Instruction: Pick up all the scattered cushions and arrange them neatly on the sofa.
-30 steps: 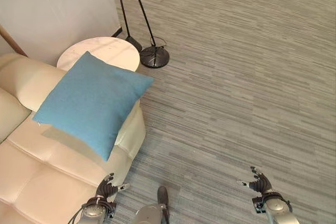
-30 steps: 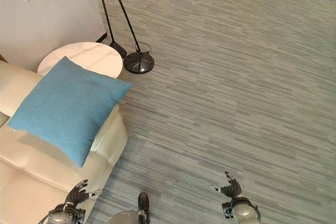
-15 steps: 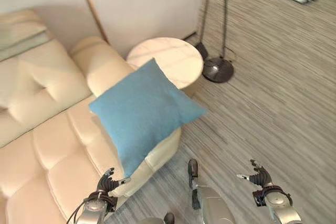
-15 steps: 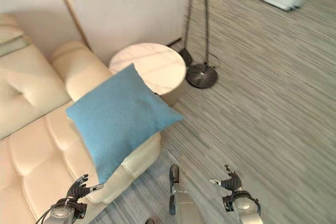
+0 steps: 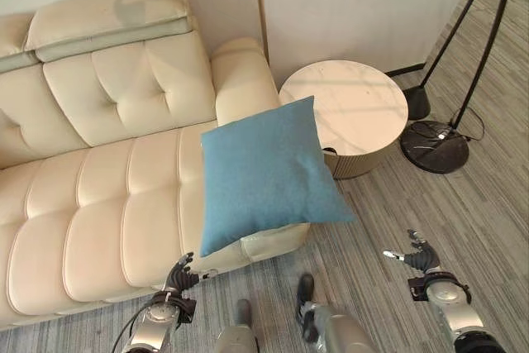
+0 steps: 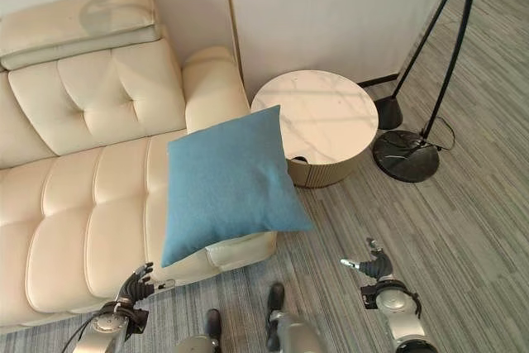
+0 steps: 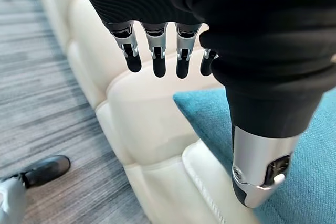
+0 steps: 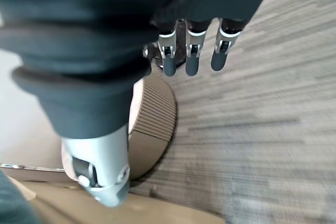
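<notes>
- One square blue fabric cushion [image 5: 269, 173] already lies on the cream tufted leather sofa [image 5: 91, 188], at its right end — askew, a corner overhanging the seat's edge.
- I judge it needs straightening; no other cushions visible on the grey striped carpet [image 5: 463, 204].
- Left hand [image 7: 157, 56] and right hand [image 8: 191, 56] hang low and near, fingers relaxed, apart, holding nothing.
- The round marble-topped side table [image 5: 351, 113], right of the sofa, stands bare.

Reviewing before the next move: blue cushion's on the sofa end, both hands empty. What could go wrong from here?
1. The blue cushion sits tilted on the sofa, one corner overhanging the seat's front edge beside the round side table; a nudge might slide it to the floor.
2. The left hand hangs open close to the seat front and could snag it when reaching.
3. The floor lamp stands near the open right hand; a wide swing may hit it.
</notes>
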Controlling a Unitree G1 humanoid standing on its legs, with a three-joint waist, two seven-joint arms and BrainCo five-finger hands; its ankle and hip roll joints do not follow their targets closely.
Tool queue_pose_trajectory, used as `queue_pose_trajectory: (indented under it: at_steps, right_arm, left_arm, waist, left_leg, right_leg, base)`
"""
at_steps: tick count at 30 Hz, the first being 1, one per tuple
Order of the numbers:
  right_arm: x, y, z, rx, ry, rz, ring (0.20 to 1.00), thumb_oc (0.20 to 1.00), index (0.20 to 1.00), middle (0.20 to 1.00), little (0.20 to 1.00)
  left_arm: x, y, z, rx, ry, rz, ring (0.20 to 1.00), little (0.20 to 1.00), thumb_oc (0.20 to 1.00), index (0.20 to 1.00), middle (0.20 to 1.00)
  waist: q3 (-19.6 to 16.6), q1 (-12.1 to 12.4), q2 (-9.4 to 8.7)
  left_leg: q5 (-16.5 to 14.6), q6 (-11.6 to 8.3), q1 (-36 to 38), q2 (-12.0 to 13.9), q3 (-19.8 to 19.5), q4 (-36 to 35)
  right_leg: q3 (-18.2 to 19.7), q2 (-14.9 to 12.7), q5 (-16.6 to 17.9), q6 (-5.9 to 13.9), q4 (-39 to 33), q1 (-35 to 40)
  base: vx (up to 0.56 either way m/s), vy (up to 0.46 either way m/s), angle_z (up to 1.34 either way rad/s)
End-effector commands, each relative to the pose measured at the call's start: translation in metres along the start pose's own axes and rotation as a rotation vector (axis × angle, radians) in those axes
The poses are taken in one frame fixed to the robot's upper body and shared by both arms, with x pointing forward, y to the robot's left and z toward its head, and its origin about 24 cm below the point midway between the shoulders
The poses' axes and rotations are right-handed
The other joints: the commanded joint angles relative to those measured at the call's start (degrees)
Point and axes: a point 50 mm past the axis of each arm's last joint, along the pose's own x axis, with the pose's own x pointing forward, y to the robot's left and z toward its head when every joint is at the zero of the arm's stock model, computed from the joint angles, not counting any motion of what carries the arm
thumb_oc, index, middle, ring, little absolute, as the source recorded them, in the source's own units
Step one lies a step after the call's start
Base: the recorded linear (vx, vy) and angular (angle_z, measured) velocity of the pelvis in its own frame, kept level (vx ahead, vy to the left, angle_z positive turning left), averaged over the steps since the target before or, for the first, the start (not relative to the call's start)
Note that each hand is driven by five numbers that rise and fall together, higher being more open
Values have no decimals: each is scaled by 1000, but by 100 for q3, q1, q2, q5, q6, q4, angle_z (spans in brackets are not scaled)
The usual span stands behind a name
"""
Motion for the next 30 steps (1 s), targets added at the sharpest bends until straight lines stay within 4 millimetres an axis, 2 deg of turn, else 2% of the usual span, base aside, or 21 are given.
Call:
queue_pose_trajectory:
  at_steps: [1, 7, 12, 14, 15, 16, 18, 19, 21, 23, 24, 25, 26, 27, 30]
  right_arm:
    - [-5, -29, 7, -84, -75, -71, 1000, 1000, 1000, 1000, 1000]
    - [-3, -36, 23, -14, -130, -77, 1000, 1000, 1000, 1000, 1000]
    - [3, -37, 50, 68, -214, -56, 1000, 1000, 1000, 1000, 1000]
    - [6, -31, 66, 100, -261, -30, 1000, 1000, 1000, 1000, 1000]
    - [9, -26, 81, 124, -299, 0, 1000, 1000, 1000, 1000, 1000]
    - [9, -26, 81, 125, -300, 1, 1000, 1000, 1000, 1000, 1000]
    - [11, -15, 98, 146, -343, 50, 1000, 1000, 1000, 1000, 1000]
    - [16, -5, 117, 144, -382, 93, 1000, 1000, 1000, 1000, 1000]
    - [18, -1, 125, 142, -394, 108, 1000, 1000, 1000, 1000, 1000]
    - [22, 13, 145, 141, -421, 149, 1000, 1000, 1000, 1000, 1000]
    - [25, 26, 166, 141, -456, 182, 1000, 1000, 1000, 1000, 1000]
    - [25, 26, 167, 141, -456, 182, 1000, 1000, 1000, 1000, 1000]
    - [30, 35, 191, 141, -481, 190, 1000, 1000, 1000, 1000, 1000]
    - [30, 35, 191, 141, -481, 190, 1000, 1000, 1000, 1000, 1000]
    - [35, 39, 226, 148, -508, 176, 1000, 1000, 1000, 1000, 1000]
  left_arm:
    - [-3, 23, 2, -62, -41, 75, 1000, 1000, 1000, 1000, 1000]
    - [-3, 38, 12, -80, -79, 115, 1000, 1000, 1000, 1000, 1000]
    - [0, 53, 22, -116, -107, 169, 1000, 1000, 1000, 1000, 1000]
    - [2, 60, 26, -127, -113, 196, 1000, 1000, 1000, 1000, 1000]
    - [3, 65, 30, -128, -120, 214, 1000, 1000, 1000, 1000, 1000]
    - [3, 65, 30, -128, -121, 215, 1000, 1000, 1000, 1000, 1000]
    - [7, 68, 37, -133, -127, 225, 1000, 1000, 1000, 1000, 1000]
    - [13, 65, 47, -123, -138, 217, 1000, 1000, 1000, 1000, 1000]
    - [16, 64, 53, -123, -150, 211, 1000, 1000, 1000, 1000, 1000]
    - [23, 58, 67, -125, -168, 199, 1000, 1000, 1000, 1000, 1000]
    - [30, 50, 83, -145, -187, 186, 1000, 1000, 1000, 1000, 1000]
    - [30, 51, 83, -145, -187, 186, 1000, 1000, 1000, 1000, 1000]
    - [37, 49, 107, -143, -225, 194, 1000, 1000, 1000, 1000, 1000]
    - [37, 49, 107, -143, -226, 194, 1000, 1000, 1000, 1000, 1000]
    - [45, 43, 147, -94, -287, 184, 1000, 1000, 1000, 1000, 1000]
  waist:
    - [-450, -186, 5]
    - [-494, -116, -108]
    - [-564, -28, -203]
    - [-573, 15, -229]
    - [-591, 56, -235]
    - [-588, 53, -236]
    - [-568, 87, -237]
    - [-507, 120, -230]
    - [-488, 133, -227]
    - [-387, 157, -226]
    - [-262, 171, -230]
    - [-262, 170, -230]
    - [-115, 183, -245]
    - [-116, 182, -245]
    - [75, 182, -257]
  left_leg:
    - [381, -132, -135, -95, -40, -111]
    - [280, -66, 112, -158, 131, -162]
    - [243, -58, 257, -198, 193, -314]
    - [248, -60, 299, -220, 195, -396]
    - [262, -67, 304, -230, 190, -468]
    - [264, -67, 307, -231, 190, -473]
    - [283, -70, 297, -247, 169, -531]
    - [312, -75, 268, -263, 139, -590]
    - [348, -79, 189, -267, 124, -606]
    - [412, -86, 37, -263, 87, -656]
    - [479, -95, -154, -263, 39, -692]
    - [479, -95, -156, -263, 38, -691]
    - [586, -102, -445, -261, -15, -713]
    - [586, -102, -450, -261, -16, -710]
    - [763, -142, -776, -263, -72, -762]
  right_leg:
    - [-30, -526, -94, 885, -709, 1065]
    - [112, -557, -100, 901, -662, 1150]
    - [142, -558, -52, 953, -795, 1223]
    - [143, -562, -23, 976, -860, 1238]
    - [137, -570, 0, 992, -916, 1233]
    - [137, -570, 2, 992, -919, 1235]
    - [125, -575, 23, 1007, -954, 1215]
    - [122, -578, 49, 1024, -987, 1176]
    - [120, -582, 78, 1023, -1000, 1096]
    - [130, -586, 131, 1032, -1003, 928]
    - [156, -580, 181, 1037, -987, 710]
    - [155, -580, 181, 1037, -985, 707]
    - [206, -565, 264, 1036, -944, 395]
    - [205, -565, 264, 1036, -942, 390]
    - [234, -557, 383, 1031, -896, 39]
  base:
    - [170, 126, -35]
    - [100, 80, -31]
    - [89, 46, -17]
    - [74, 43, -2]
    - [62, 41, 1]
    - [58, 38, 1]
    - [9, 21, 3]
    - [-21, 35, 5]
    - [-36, 17, 5]
    - [-108, 10, 11]
    - [-128, 5, 10]
    - [-194, 9, 10]
    - [-110, 5, 7]
    - [-163, 9, 6]
    - [-90, 23, 4]
